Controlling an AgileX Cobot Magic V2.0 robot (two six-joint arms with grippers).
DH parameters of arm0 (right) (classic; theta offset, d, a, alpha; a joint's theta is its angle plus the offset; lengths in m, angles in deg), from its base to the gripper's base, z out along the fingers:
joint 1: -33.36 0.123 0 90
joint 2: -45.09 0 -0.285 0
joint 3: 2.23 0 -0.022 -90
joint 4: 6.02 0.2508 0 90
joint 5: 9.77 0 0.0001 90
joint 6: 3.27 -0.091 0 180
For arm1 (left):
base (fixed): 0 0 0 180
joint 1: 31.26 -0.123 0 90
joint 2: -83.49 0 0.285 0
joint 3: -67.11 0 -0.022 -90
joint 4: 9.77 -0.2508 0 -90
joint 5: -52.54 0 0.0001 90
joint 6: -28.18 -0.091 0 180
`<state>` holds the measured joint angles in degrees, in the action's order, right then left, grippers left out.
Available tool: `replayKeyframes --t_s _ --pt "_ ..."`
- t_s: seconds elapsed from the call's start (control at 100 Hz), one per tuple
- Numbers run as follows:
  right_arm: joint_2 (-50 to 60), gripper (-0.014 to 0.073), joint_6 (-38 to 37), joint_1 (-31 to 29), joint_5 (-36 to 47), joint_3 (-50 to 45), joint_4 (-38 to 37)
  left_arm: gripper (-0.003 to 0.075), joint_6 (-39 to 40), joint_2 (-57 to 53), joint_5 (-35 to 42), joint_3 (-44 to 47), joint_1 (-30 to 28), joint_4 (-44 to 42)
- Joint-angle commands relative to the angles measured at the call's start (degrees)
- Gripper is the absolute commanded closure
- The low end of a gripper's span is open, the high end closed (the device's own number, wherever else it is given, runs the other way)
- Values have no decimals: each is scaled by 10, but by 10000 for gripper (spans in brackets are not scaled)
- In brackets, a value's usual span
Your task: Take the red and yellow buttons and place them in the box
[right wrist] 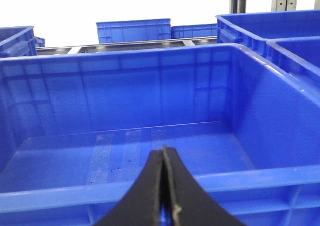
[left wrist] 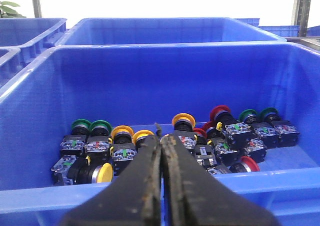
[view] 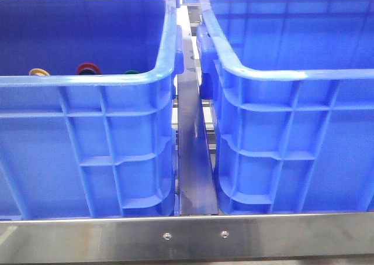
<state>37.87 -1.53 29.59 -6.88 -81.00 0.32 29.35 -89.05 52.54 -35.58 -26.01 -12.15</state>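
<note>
Red buttons and yellow buttons lie among green ones on the left crate's floor. The box holds nothing. Both the left gripper and right gripper hang clenched, grasping nothing, above their crates' near rims

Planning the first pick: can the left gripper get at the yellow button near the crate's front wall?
Probably yes: the left gripper hangs shut above the open crate, nothing covering the yellow button.
</note>
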Motion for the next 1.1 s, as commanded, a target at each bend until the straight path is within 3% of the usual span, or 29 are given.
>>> replayKeyframes --t_s 0.0,0.31,0.47,0.66,0.97,1.09 --pt "14 661 1 2 49 7 -6 739 1 -18 49 25 -1 6" --pt "14 661 1 2 49 7 -6 739 2 -18 58 19 -1 12" --pt "14 661 1 2 49 7 -6 739 2 -14 31 -34 -1 91" --pt "14 661 1 2 49 7 -6 739 1 41 -138 -193 -1 88" --pt "14 661 1 2 49 7 -6 739 -1 241 -438 -459 -1 32" --pt "14 661 1 2 49 7 -6 739 -1 306 -478 -511 -1 32"
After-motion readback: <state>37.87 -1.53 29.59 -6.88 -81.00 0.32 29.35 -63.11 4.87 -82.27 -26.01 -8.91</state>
